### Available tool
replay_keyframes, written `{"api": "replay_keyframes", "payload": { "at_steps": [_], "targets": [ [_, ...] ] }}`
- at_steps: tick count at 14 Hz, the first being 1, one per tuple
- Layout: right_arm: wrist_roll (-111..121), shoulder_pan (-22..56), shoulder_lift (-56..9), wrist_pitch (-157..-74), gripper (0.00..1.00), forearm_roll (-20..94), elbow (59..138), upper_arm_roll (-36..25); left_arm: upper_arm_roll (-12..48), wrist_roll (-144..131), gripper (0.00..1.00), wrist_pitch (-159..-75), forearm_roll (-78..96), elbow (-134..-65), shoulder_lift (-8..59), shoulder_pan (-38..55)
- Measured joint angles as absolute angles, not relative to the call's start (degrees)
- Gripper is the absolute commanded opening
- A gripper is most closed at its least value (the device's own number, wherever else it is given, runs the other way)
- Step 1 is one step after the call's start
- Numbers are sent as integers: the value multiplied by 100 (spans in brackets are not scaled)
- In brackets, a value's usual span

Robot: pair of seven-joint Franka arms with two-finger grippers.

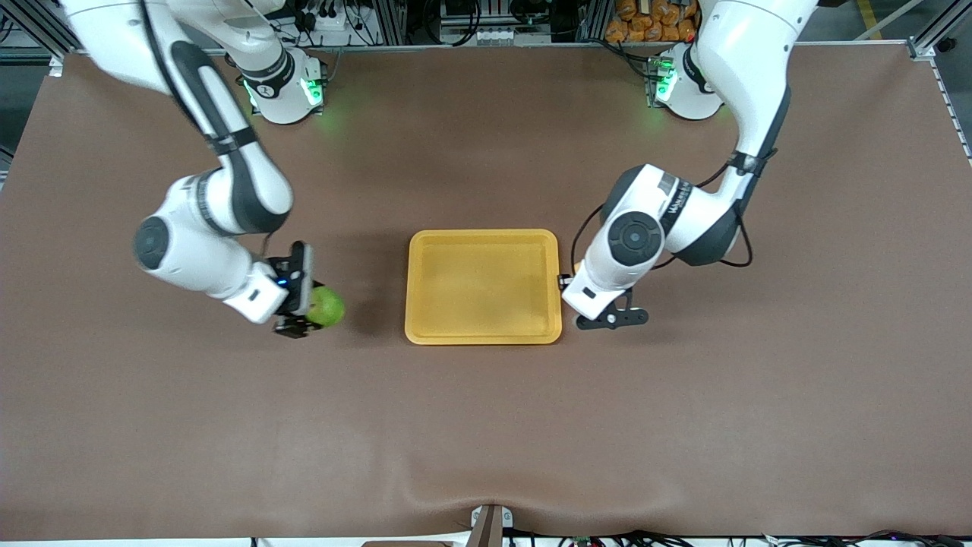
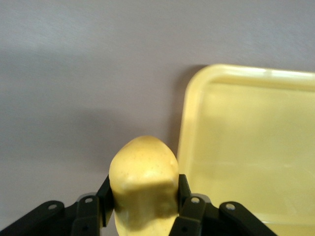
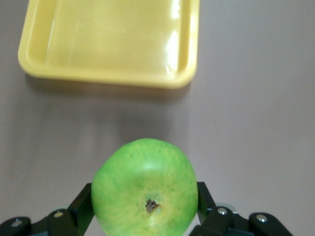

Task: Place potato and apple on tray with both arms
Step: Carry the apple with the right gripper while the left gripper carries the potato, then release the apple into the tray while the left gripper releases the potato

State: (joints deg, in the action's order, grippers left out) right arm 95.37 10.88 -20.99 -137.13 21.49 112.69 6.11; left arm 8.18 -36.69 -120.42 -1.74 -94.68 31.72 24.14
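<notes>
Both grippers grip fruit beside the tray [image 1: 414, 289]: left gripper [image 2: 142, 206] clamps the potato [image 2: 142, 182], right gripper [image 3: 145, 206] clamps the apple [image 3: 145, 187].

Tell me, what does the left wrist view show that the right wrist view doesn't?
Only the left wrist view shows the potato, clamped by the left gripper beside the tray's edge. Only the right wrist view shows the apple, stem dimple facing the camera, clamped by the right gripper short of the tray. Both show the yellow tray, with nothing in the part seen, and the bare tabletop.
</notes>
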Motion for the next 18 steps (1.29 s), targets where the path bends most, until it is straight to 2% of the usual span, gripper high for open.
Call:
{"api": "replay_keyframes", "payload": {
  "at_steps": [4,9,14,16,17,18],
  "targets": [
    [9524,1783,-2188,-13857,0,2856,11387,608,819,-3731,0,-12043,-174,-9255,3390,2785],
    [9525,2190,-2439,-14196,0,3185,11391,605,816,-3733,0,-12050,-174,-9119,3669,2896],
    [9524,2683,-2676,-14874,1,3392,11479,604,817,-4037,0,-12067,-174,-8919,3912,2965],
    [9524,2746,-2766,-14975,5,3403,11546,603,816,-4071,0,-12074,-174,-8848,4016,3035],
    [9525,2746,-2798,-14983,11,3410,11582,597,815,-4076,0,-12091,-174,-8829,4056,3055],
    [9526,2746,-2814,-15010,23,3427,11614,591,814,-4076,0,-12128,-174,-8820,4090,3063]
  ]
}}
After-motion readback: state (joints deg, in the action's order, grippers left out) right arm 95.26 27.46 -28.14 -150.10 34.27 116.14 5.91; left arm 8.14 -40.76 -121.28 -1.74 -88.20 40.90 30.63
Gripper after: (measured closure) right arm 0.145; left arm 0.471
